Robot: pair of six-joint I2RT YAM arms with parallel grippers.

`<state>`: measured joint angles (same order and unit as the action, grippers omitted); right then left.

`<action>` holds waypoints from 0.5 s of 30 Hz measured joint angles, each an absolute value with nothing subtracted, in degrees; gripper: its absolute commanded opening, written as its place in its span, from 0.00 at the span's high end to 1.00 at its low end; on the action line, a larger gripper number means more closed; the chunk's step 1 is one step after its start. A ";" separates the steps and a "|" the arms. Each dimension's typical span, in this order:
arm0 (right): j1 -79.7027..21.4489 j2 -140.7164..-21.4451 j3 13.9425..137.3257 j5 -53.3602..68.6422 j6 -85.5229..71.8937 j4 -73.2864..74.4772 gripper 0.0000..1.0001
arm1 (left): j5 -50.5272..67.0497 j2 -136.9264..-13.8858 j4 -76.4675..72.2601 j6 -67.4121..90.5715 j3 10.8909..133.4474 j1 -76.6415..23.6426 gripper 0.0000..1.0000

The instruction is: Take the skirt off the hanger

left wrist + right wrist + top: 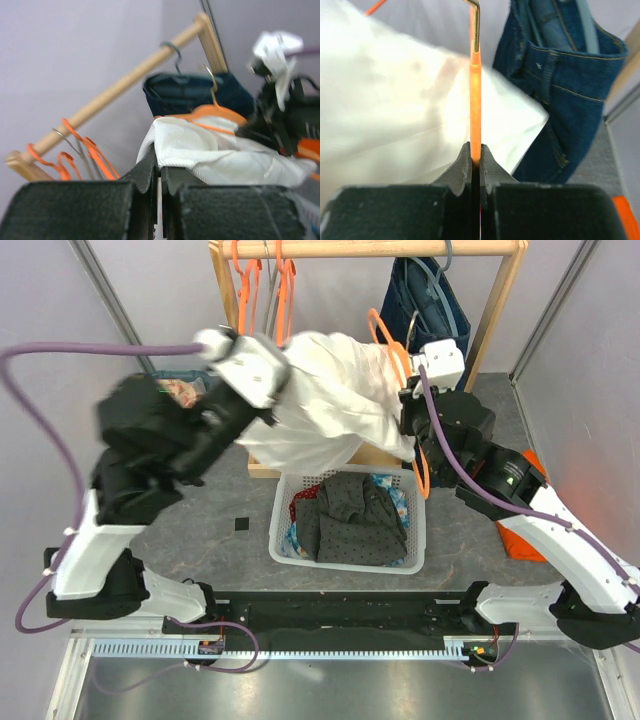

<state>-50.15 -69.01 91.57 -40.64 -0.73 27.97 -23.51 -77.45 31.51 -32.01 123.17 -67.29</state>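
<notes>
The white skirt (330, 405) hangs on an orange hanger (392, 348) held in the air below the wooden rack. My left gripper (272, 412) is shut on the skirt's left edge; in the left wrist view the white cloth (210, 150) comes out from between the fingertips (161, 162), with the hanger (215, 112) lying over its top. My right gripper (408, 412) is at the skirt's right side, shut on the hanger's orange wire (475, 100) at the jaw tips (475, 155), with the skirt (395, 110) behind it.
A white laundry basket (278, 540) with dark and coloured clothes stands on the table under the skirt. The wooden rack rod (370, 248) carries empty orange hangers (265, 290) and blue jeans (430, 300). An orange item (520, 540) lies at the right.
</notes>
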 measured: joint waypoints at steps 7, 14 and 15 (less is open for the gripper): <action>-49.93 -66.54 90.59 -42.57 -0.89 28.97 1.00 | -20.73 -71.35 28.29 -29.17 125.64 -67.24 0.98; -49.93 -65.91 90.61 -42.57 -1.26 30.06 1.00 | -20.18 -75.18 28.58 -27.44 125.47 -67.24 0.98; -49.93 -65.76 90.63 -42.59 -1.23 30.20 1.00 | -20.14 -75.94 28.62 -27.38 125.62 -67.24 0.98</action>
